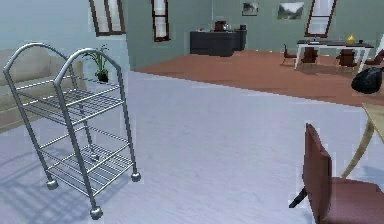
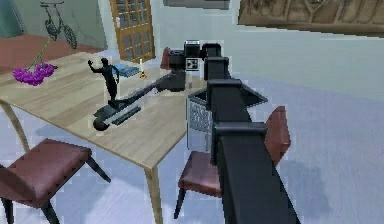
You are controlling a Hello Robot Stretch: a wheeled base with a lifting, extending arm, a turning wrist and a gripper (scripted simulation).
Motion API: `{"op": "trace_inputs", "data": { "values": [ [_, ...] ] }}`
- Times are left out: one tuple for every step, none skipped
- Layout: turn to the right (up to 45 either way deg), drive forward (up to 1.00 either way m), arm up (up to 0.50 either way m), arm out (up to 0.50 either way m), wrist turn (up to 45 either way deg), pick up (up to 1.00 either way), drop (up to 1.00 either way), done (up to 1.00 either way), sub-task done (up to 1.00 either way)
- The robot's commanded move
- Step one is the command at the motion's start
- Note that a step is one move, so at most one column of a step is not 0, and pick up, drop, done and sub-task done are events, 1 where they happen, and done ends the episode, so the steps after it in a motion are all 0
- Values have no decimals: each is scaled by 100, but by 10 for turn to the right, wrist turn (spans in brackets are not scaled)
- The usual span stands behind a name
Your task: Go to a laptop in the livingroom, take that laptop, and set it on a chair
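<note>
Claw [image 2: 128,103] end merges with a dark shape [image 2: 104,123] (hold unclear) on table [image 2: 66,100].

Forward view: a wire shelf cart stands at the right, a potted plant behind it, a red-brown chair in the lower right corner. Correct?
One error: the forward view shows the wire shelf cart at the left, not the right. The potted plant is behind it and the red-brown chair is in the lower right corner, as stated.

bright even light; soft shadow beside cart [image 1: 80,102]
</note>
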Motion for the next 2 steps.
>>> {"op": "trace_inputs", "data": {
  "values": [
    [0, 0, 0, 0, -390, 0, 0, 0, 0],
    [0, 0, 0, -38, 0, 0, 0, 0, 0]
  ]
}}
